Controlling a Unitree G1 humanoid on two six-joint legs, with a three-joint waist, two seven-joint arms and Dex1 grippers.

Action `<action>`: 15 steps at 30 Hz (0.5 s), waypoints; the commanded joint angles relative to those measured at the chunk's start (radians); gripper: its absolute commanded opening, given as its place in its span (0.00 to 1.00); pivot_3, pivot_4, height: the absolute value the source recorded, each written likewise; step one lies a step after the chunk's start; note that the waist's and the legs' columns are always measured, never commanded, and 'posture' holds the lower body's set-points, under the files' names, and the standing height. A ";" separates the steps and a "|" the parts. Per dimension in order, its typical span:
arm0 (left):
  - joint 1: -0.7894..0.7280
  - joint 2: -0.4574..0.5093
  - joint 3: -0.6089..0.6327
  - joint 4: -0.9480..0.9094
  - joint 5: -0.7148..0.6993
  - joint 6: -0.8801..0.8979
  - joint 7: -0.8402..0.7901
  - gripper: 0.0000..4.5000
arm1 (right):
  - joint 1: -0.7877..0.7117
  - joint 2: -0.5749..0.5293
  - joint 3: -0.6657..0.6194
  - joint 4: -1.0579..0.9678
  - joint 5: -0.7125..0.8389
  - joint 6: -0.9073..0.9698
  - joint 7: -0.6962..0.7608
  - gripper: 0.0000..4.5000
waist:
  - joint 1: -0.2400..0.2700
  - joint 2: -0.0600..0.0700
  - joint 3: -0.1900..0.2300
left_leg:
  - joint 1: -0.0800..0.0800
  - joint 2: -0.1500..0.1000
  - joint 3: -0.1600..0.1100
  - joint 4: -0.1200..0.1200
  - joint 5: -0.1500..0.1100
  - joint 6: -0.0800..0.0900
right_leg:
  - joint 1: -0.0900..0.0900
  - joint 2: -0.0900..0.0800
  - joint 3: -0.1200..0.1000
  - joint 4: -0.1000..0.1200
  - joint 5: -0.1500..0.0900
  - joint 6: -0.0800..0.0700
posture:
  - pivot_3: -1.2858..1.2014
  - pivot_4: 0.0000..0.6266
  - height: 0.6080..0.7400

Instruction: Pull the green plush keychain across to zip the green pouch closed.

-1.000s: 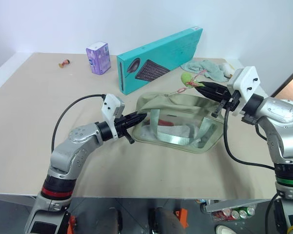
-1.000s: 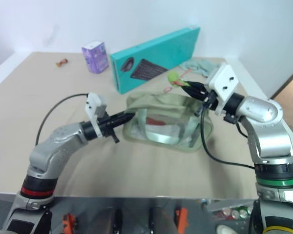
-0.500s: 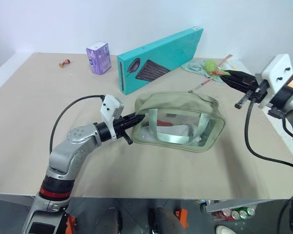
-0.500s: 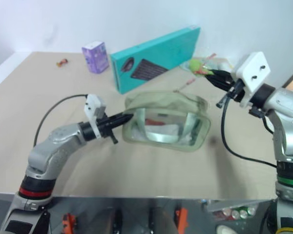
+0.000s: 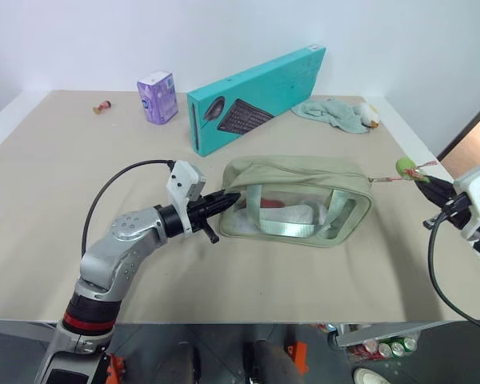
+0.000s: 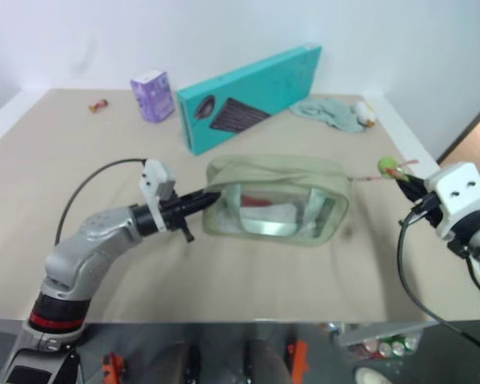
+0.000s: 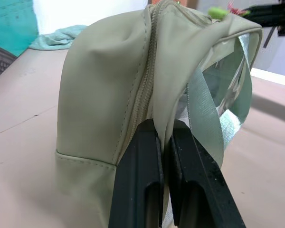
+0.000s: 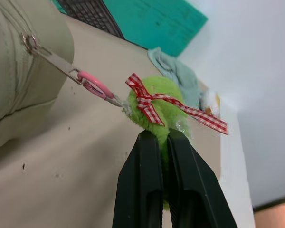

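The green pouch (image 5: 298,201) sits mid-table, its zip looking pulled nearly all the way shut. The left gripper (image 5: 229,198) pinches its end. Near the table's right edge, the right gripper (image 5: 426,184) pinches the plush keychain (image 5: 403,167). A little more pulling seems left.

A beige table (image 5: 56,200) carries everything. The green pouch (image 5: 298,200) sits at its centre. A long teal keyboard box (image 5: 256,98) stands on edge at twelve o'clock from the pouch, a purple packet (image 5: 158,97) at eleven, a tiny red-and-tan object (image 5: 103,106) farther out at ten, and a crumpled mint cloth (image 5: 332,113) at one.
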 commanded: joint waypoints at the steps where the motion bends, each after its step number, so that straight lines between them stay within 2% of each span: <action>1: -0.001 0.012 0.016 -0.019 0.011 0.006 0.013 0.00 | 0.032 0.067 0.021 -0.045 -0.052 0.020 -0.109 0.00 | 0.000 0.000 0.000 | 0.000 0.000 0.000 0.000 0.000 0.001 | 0.000 0.000 0.000 0.000 0.000 0.000 | 0.52 0.24 1.00; 7: -0.013 0.001 0.005 -0.007 0.021 -0.001 0.022 0.00 | 0.069 0.188 0.167 0.011 -0.127 -0.028 -0.161 0.00 | 0.000 0.001 0.000 | 0.000 0.000 0.001 0.000 0.000 0.001 | 0.000 0.000 0.000 0.000 0.000 0.000 | 0.52 0.24 1.00; 15: -0.020 -0.004 0.011 -0.003 0.026 0.005 0.024 0.00 | 0.064 0.204 0.214 0.127 -0.156 -0.144 -0.165 0.00 | -0.001 0.001 0.000 | 0.000 0.000 0.001 0.000 0.000 0.001 | 0.000 0.001 0.000 0.000 0.000 0.000 | 0.52 0.24 1.00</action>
